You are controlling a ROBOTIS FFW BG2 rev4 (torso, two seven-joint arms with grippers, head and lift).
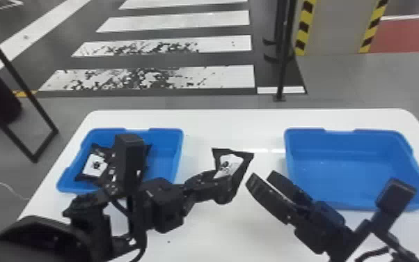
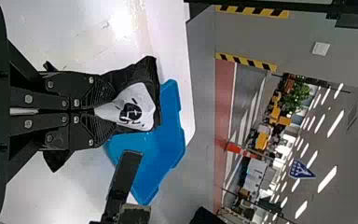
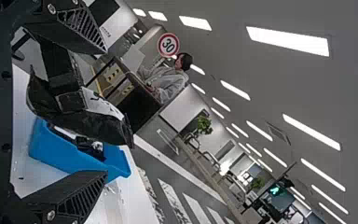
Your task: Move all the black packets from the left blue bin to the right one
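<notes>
Black left arm [image 1: 34, 240], foremost; its left tool [image 1: 224, 186] is clamped on a black packet [image 1: 244, 162], above the worktop [image 1: 219, 237], between left blue bin [image 1: 171, 160] and right blue bin [image 1: 344, 167]. Right tool [image 1: 263, 177]: fingers apart, near that packet. Left blue bin holds more black packets [image 1: 94, 165].

We are facing a table [image 1: 236, 122] bearing one bin [image 1: 167, 163] at ten o'clock, packets [image 1: 94, 165] inside, another bin [image 1: 344, 174] at two.
</notes>
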